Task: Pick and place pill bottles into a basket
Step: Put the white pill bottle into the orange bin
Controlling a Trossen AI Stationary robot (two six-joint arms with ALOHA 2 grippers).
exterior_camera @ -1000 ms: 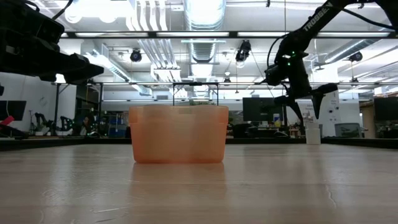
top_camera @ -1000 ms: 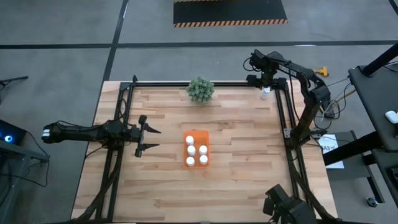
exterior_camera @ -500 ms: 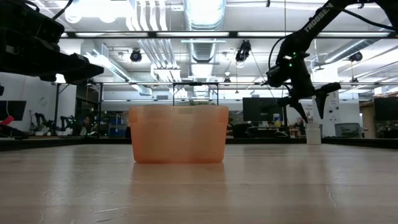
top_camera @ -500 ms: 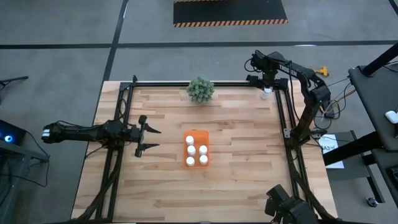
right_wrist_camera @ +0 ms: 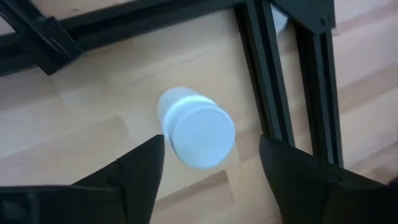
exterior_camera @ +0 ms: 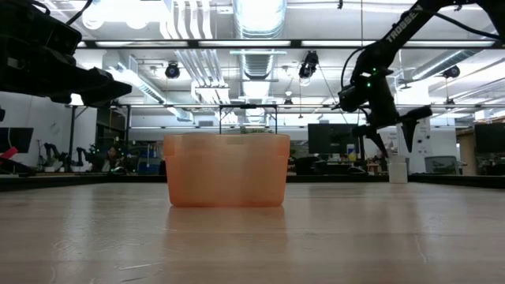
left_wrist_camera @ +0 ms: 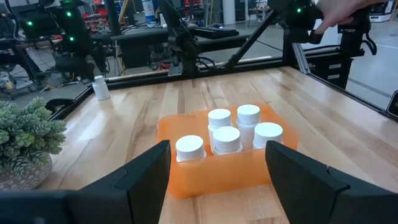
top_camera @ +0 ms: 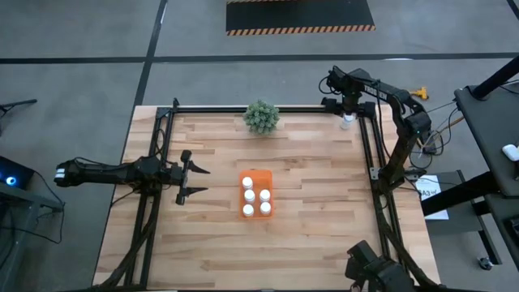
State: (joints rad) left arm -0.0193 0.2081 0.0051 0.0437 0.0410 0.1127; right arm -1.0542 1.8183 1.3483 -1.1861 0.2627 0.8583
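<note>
The orange basket (top_camera: 257, 193) stands at the table's middle and holds several white pill bottles (left_wrist_camera: 227, 138). It also shows in the low view (exterior_camera: 226, 170). One lone white bottle (top_camera: 347, 122) stands upright on the table at the far right corner, beside the black frame. My right gripper (right_wrist_camera: 211, 168) hovers above it, open, pointing down, one finger on each side of the cap (right_wrist_camera: 202, 137) without touching. In the low view my right gripper (exterior_camera: 388, 138) is just above the bottle (exterior_camera: 398, 170). My left gripper (top_camera: 195, 180) waits, open and empty, left of the basket.
A green bushy plant (top_camera: 261, 117) stands at the far edge, also seen in the left wrist view (left_wrist_camera: 25, 140). Black frame rails (right_wrist_camera: 267, 93) run close beside the lone bottle. Bare wood lies around the basket.
</note>
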